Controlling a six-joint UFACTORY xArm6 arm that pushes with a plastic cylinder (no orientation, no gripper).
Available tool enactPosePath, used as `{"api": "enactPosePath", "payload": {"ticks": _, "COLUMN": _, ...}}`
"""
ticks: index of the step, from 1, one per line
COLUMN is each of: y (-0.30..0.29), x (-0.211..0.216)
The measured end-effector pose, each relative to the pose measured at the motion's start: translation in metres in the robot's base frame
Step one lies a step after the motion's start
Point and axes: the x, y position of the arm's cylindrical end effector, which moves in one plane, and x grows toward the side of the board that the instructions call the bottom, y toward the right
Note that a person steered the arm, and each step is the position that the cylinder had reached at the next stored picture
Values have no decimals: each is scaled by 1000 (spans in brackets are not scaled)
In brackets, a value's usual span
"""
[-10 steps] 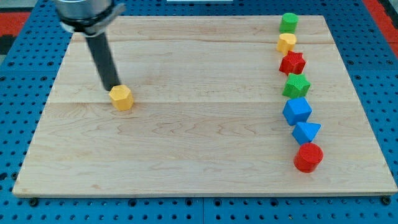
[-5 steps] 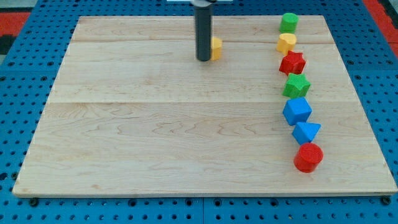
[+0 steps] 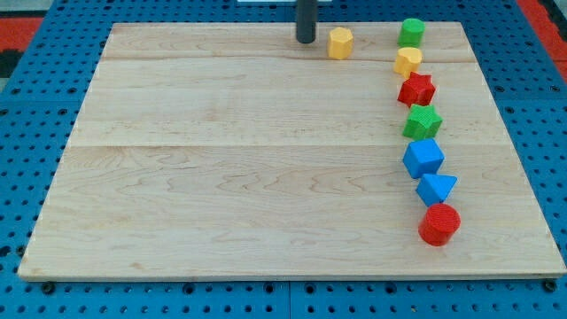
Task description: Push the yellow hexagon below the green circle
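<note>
The yellow hexagon point(image 3: 340, 42) lies near the view's top edge of the wooden board point(image 3: 221, 177), left of the green circle point(image 3: 411, 33). My tip point(image 3: 306, 40) stands just left of the hexagon, a small gap apart. A second yellow block, heart-like in shape point(image 3: 407, 61), sits directly below the green circle.
A column of blocks runs down the view's right side: red star point(image 3: 416, 89), green star point(image 3: 423, 121), blue cube point(image 3: 423, 158), blue triangle point(image 3: 436, 188), red circle point(image 3: 439, 223). The board rests on a blue pegboard point(image 3: 27, 177).
The yellow hexagon has gone from the board's left middle up and right to near the top edge, close to the green circle. My tip moved with it and now stands just off it.
</note>
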Motion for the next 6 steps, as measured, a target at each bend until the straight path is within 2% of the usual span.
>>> {"api": "enactPosePath", "payload": {"ticks": 2, "y": 72, "x": 10}}
{"api": "enactPosePath", "payload": {"ticks": 3, "y": 35, "x": 18}}
{"api": "enactPosePath", "payload": {"ticks": 4, "y": 21, "x": 41}}
{"api": "enactPosePath", "payload": {"ticks": 6, "y": 69, "x": 35}}
